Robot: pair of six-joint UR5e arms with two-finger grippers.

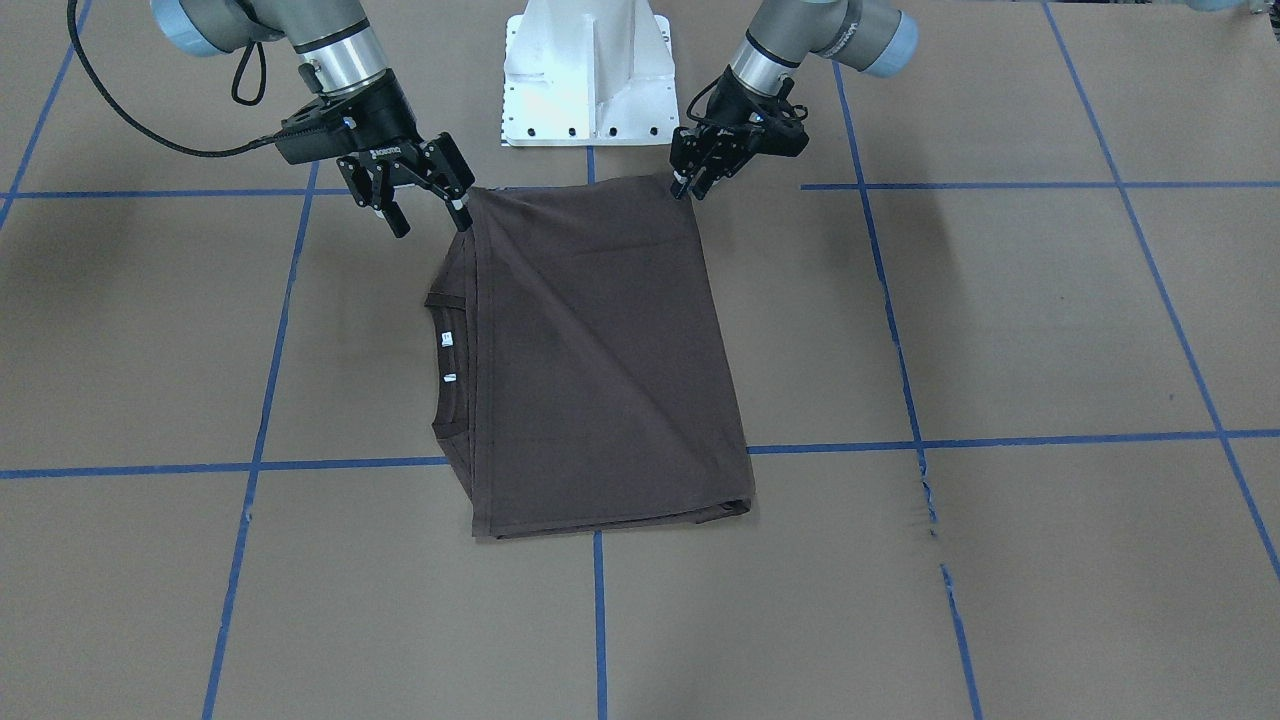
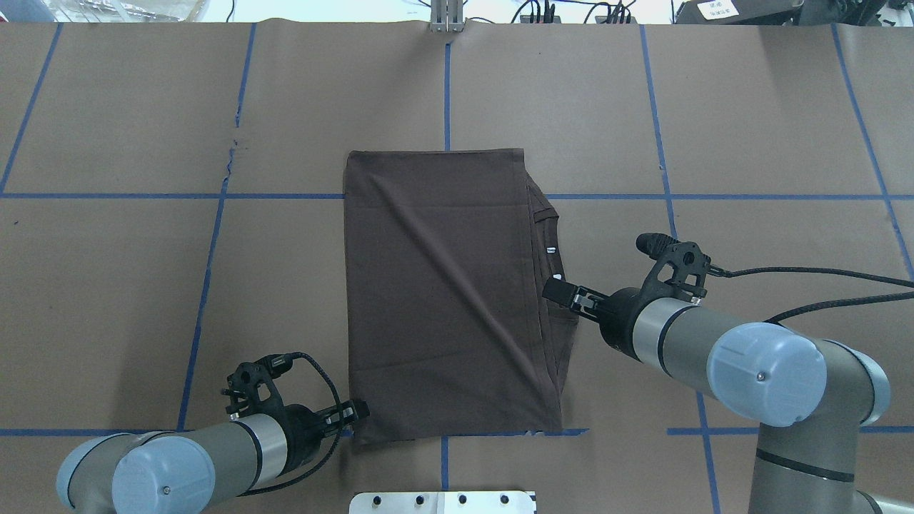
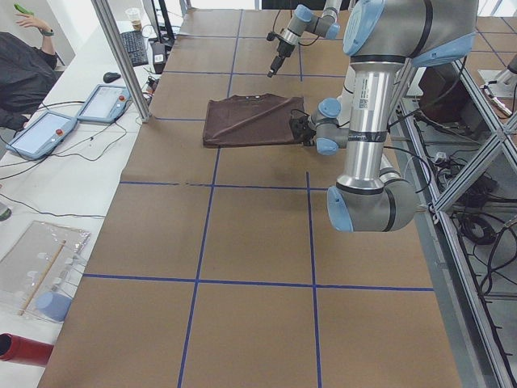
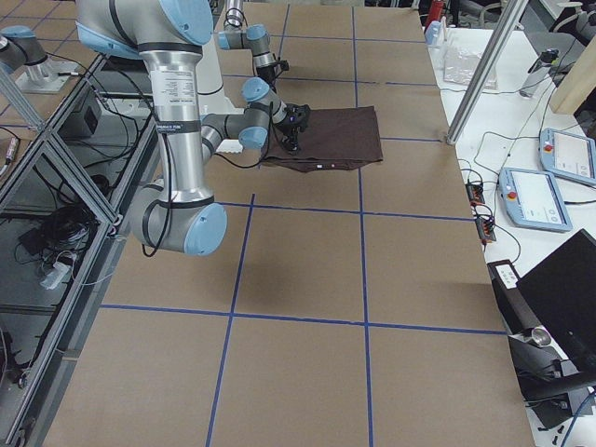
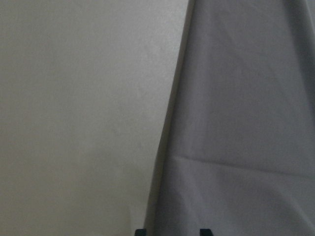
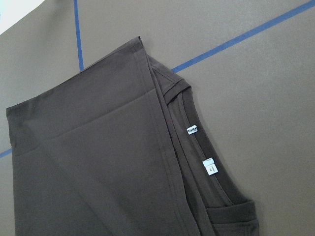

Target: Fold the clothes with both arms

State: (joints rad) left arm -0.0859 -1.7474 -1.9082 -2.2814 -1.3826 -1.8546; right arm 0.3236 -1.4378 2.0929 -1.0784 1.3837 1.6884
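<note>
On the brown-paper table (image 2: 107, 285), w/ blue tape lines (image 2: 204, 285), the right arm (image 2: 714, 343) is reaching in from the collar side, wrist angled down. The left arm (image 2: 214, 457) is stretching low toward a robot-side corner. The dark brown T-shirt (image 2: 443, 285) is lying folded into a rectangle at centre. Its collar (image 1: 445, 360) is peeking out on the robot's right. The right gripper (image 1: 430, 222) is hovering above the collar-side corner, fingers spread, holding nothing. The left gripper (image 1: 686, 188) is pinching the other robot-side corner. Two white tags (image 6: 208, 166) are showing inside the neck.
</note>
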